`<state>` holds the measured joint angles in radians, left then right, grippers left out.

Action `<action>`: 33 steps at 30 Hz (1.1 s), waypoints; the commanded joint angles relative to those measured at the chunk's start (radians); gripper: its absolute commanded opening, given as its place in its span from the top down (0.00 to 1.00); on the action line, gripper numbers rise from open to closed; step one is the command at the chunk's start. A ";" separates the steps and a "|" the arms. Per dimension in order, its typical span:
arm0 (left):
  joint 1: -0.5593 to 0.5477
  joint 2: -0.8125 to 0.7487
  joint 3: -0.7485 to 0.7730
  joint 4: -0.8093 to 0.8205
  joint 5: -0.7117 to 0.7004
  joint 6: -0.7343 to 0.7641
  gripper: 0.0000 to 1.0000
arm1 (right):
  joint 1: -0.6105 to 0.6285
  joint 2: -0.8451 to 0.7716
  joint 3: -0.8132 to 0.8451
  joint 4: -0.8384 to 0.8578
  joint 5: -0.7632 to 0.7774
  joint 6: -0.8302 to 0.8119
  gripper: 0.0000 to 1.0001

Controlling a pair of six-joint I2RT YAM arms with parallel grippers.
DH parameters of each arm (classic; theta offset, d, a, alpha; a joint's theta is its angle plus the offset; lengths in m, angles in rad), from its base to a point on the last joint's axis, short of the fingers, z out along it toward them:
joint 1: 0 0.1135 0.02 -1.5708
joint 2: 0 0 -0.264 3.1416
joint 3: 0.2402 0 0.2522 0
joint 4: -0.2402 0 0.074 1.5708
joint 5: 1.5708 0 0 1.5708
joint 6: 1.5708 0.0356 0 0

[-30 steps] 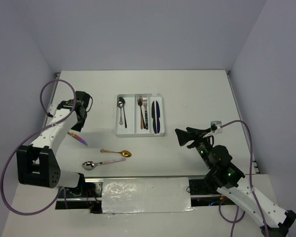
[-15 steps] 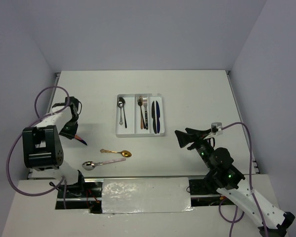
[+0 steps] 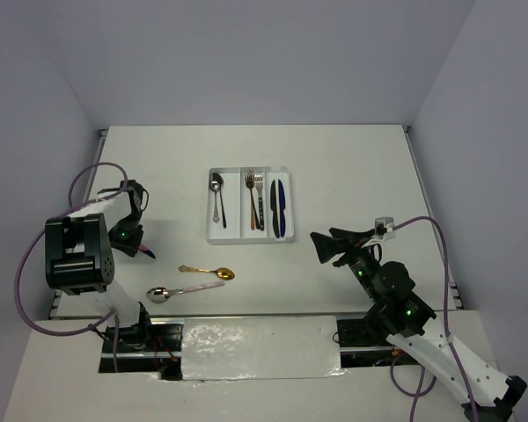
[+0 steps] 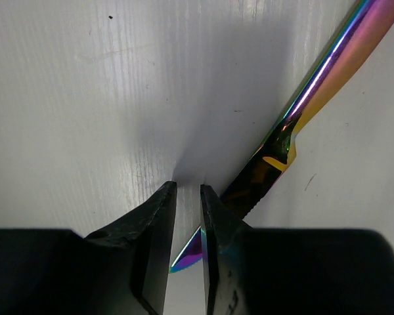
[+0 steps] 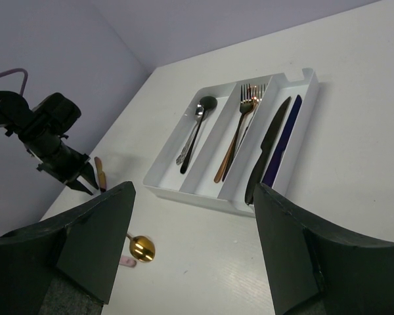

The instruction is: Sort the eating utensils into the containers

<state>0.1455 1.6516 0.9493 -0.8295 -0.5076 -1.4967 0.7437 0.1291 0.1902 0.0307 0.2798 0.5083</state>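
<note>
Rainbow knife [image 4: 295,125]: flat on the table [image 4: 65,98], far left, well apart from the white tray [image 3: 246,238].
Long way: it slants from the left jaws up and off to their right.
Left jaws: nearly together, knife tip in the gap — you cannot tell if they pinch it.
Right jaws: wide apart, holding nothing — far from the knife.
Nearer arm: your left one.

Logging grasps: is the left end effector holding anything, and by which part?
Cannot tell: the left end effector straddles the iridescent knife at its blade tip, jaws barely apart.
</note>
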 commanded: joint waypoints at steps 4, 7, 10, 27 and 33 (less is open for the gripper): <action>0.005 0.063 0.019 0.024 0.011 0.013 0.67 | 0.002 0.003 0.015 0.044 0.007 -0.007 0.20; 0.003 0.114 0.041 0.065 0.040 0.050 0.68 | 0.002 0.004 0.015 0.044 0.004 -0.007 0.20; -0.009 0.177 0.106 0.084 0.067 0.105 0.70 | 0.003 0.006 0.011 0.048 0.006 -0.007 0.20; -0.132 0.392 0.515 0.104 0.107 0.341 0.70 | 0.003 0.018 0.003 0.055 0.018 -0.011 0.20; -0.115 0.307 0.508 0.340 0.204 0.791 0.65 | 0.002 0.010 0.008 0.044 0.013 -0.008 0.20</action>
<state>0.0105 2.0125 1.4525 -0.6407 -0.3759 -0.9661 0.7437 0.1417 0.1902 0.0395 0.2840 0.5079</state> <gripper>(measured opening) 0.347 0.804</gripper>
